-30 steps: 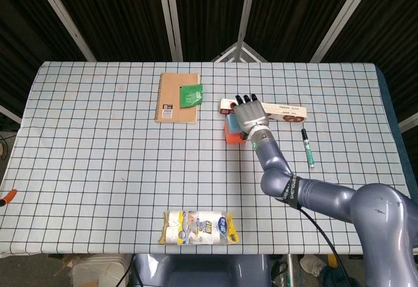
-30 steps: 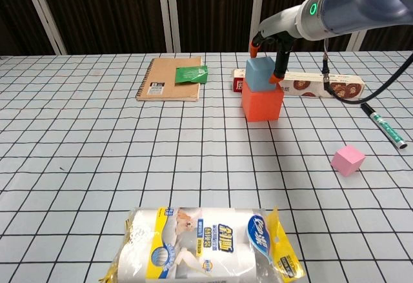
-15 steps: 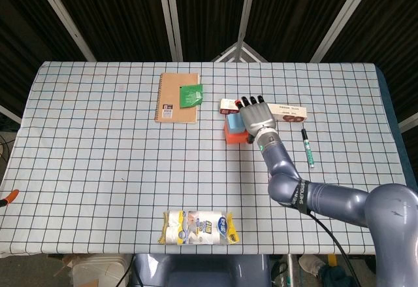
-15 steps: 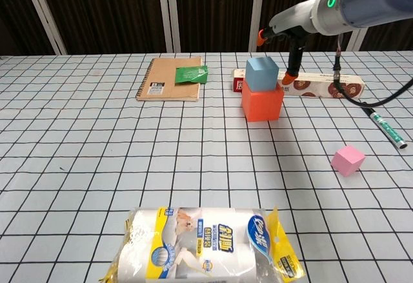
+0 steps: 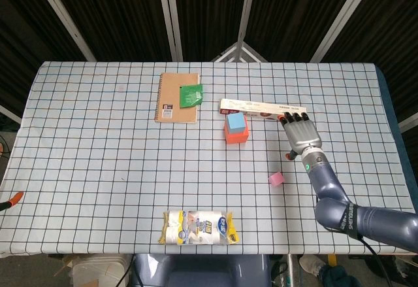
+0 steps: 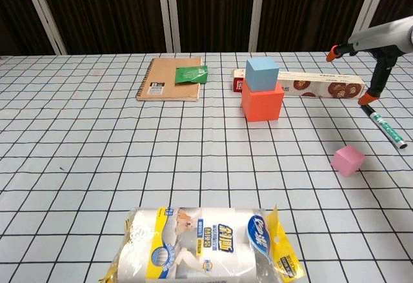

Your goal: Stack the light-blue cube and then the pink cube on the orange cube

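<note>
The light-blue cube (image 6: 262, 73) sits on the orange cube (image 6: 262, 101), a bit twisted vs it, mid table. The pink cube (image 6: 348, 160) lies apart on the cloth, to the right and nearer me. My right hand (image 5: 299, 129) is empty, fingers spread, above the marker (image 6: 384, 126), which only chest view shows. Behind the stack, a long box (image 5: 261, 108) runs left-right.

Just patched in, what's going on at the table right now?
The light-blue cube sits on the orange cube, so the first stacking step is done. The right hand holds nothing and hangs open over the right side of the table, above the pen. The pink cube lies alone on the cloth in front of it, not yet picked up. The left hand is only just in view.
</note>
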{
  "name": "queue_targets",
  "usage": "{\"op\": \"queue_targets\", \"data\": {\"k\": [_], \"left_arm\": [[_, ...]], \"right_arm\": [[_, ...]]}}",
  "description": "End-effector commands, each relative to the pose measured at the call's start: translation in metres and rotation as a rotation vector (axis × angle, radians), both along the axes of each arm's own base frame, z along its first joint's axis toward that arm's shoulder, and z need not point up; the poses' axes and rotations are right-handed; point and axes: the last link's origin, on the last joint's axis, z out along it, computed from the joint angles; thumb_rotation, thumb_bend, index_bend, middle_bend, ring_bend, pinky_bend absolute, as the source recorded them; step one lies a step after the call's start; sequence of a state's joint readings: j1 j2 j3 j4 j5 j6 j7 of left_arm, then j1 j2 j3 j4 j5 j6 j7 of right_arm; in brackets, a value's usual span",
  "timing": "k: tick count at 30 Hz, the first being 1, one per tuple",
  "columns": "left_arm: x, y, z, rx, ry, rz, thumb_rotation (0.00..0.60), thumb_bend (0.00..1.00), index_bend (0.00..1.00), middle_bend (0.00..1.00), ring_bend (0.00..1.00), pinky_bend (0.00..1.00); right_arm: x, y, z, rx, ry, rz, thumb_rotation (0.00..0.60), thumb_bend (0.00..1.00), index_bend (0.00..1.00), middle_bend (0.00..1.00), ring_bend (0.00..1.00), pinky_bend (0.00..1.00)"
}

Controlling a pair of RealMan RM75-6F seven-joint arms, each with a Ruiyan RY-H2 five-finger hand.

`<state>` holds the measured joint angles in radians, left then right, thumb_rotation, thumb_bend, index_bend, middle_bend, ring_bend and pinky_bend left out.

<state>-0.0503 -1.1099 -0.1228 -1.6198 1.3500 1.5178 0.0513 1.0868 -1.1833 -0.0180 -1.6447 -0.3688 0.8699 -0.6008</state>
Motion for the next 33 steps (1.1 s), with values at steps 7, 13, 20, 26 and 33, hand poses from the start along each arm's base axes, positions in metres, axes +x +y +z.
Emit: {"op": "queue_targets", "data": {"k": [7, 13, 20, 26, 33], "left_arm": [[0.000, -0.001, 0.000, 0.002, 0.004, -0.004, 0.600, 0.11, 0.03, 0.00, 0.00, 0.00], [0.000, 0.000, -0.001, 0.002, 0.007, 0.002, 0.600, 0.11, 0.03, 0.00, 0.00, 0.00], [0.002, 0.001, -0.004, -0.005, 0.018, 0.002, 0.600, 0.11, 0.03, 0.00, 0.00, 0.00], [0.003, 0.001, -0.006, -0.005, 0.023, 0.003, 0.600, 0.11, 0.03, 0.00, 0.00, 0.00], [0.003, 0.002, -0.006, -0.003, 0.025, 0.008, 0.600, 0.11, 0.03, 0.00, 0.00, 0.00]], "right_arm": [[-0.030, 0.042, -0.004, 0.026, -0.004, 0.148, 0.600, 0.27, 0.13, 0.00, 0.00, 0.00], [-0.045, 0.061, -0.012, 0.070, 0.016, 0.187, 0.600, 0.27, 0.15, 0.00, 0.00, 0.00], [-0.056, 0.071, -0.022, 0.096, 0.013, 0.207, 0.600, 0.27, 0.17, 0.00, 0.00, 0.00], [-0.063, 0.069, -0.033, 0.111, 0.008, 0.194, 0.600, 0.27, 0.20, 0.00, 0.00, 0.00], [-0.064, 0.070, -0.043, 0.129, 0.003, 0.198, 0.600, 0.27, 0.27, 0.00, 0.00, 0.00]]}}
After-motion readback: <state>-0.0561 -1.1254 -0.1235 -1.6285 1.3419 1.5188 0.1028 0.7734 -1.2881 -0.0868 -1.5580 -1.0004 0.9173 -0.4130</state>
